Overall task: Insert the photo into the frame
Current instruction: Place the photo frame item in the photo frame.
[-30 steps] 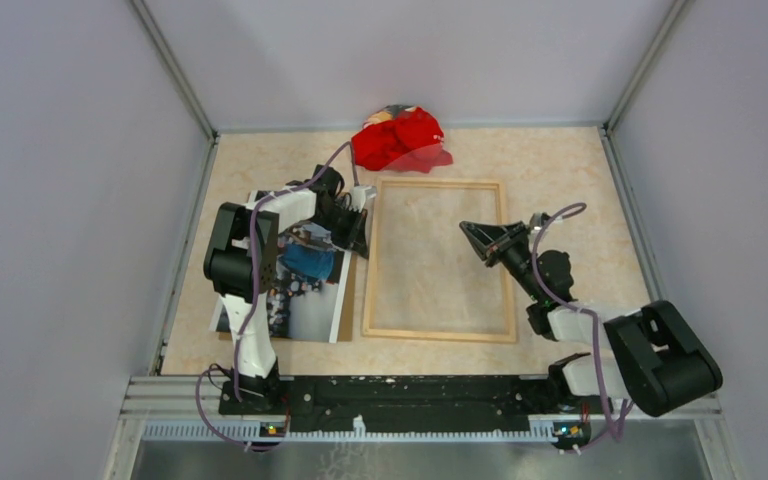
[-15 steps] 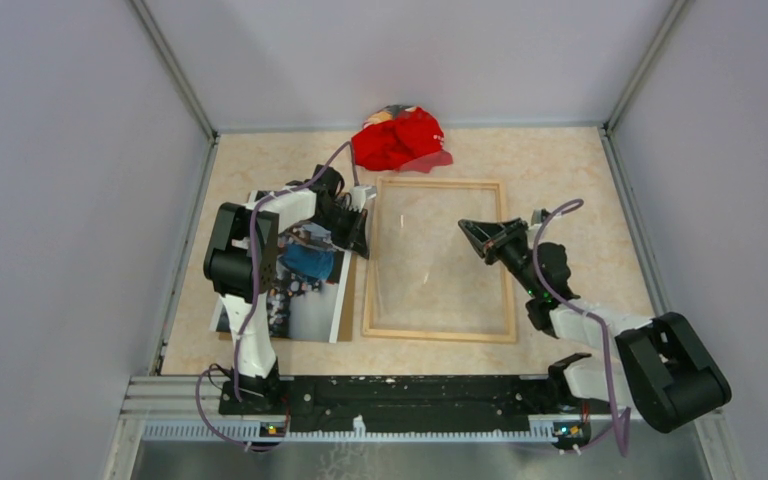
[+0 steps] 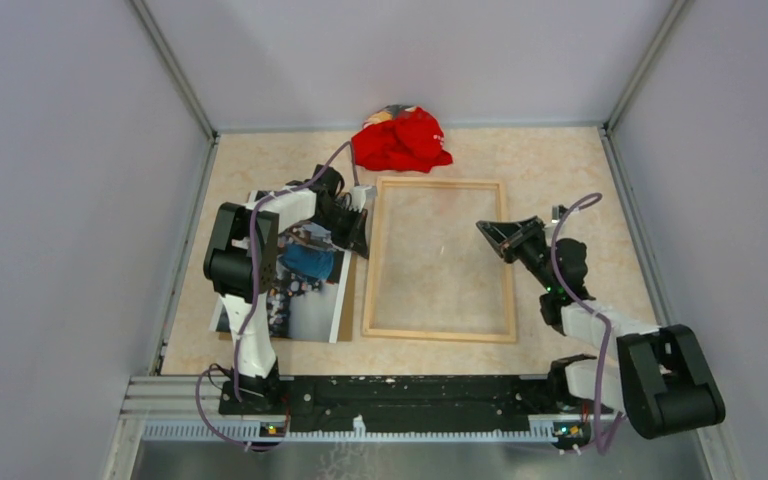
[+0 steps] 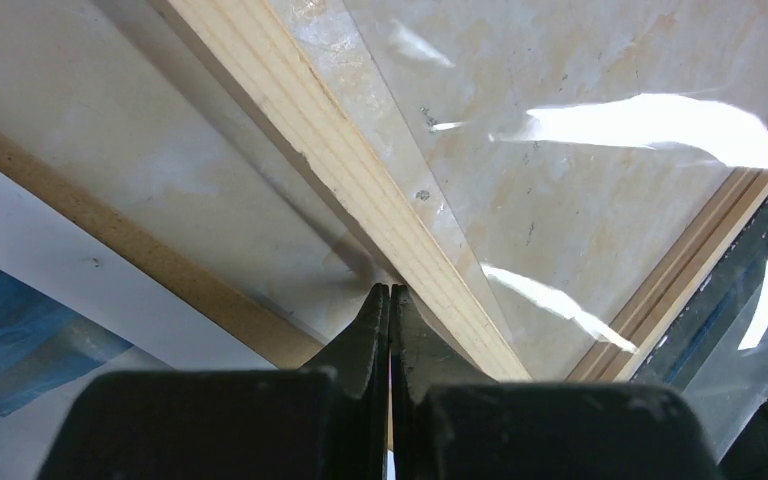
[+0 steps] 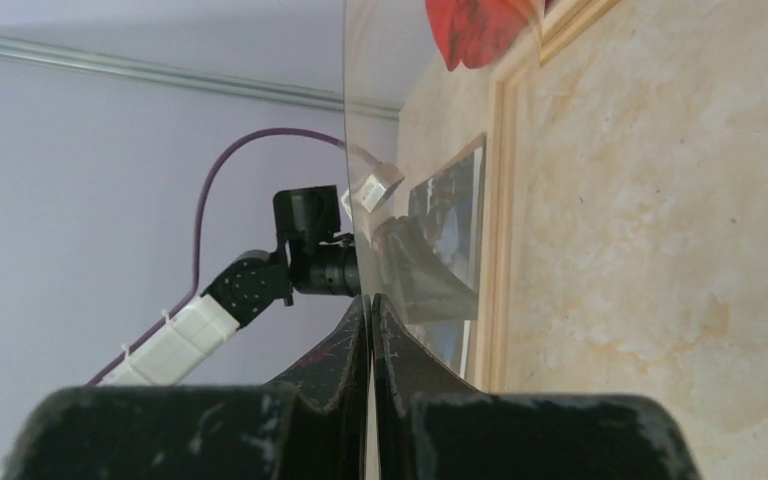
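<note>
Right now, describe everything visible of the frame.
The frame is a thin light-wood rectangle lying flat on the table, long rails running near to far. The photo lies apart on its left, a red cloth beyond its far rail. A clear sheet, pinched by left hand and right hand, spans it.

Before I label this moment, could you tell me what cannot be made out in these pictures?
Top view: the left arm covers the middle of the photo; its faces are too small.
Top view: the clear sheet is nearly invisible; its outline is lost.
Left wrist view: the fingers of the left gripper hide whether they pinch that sheet.
</note>
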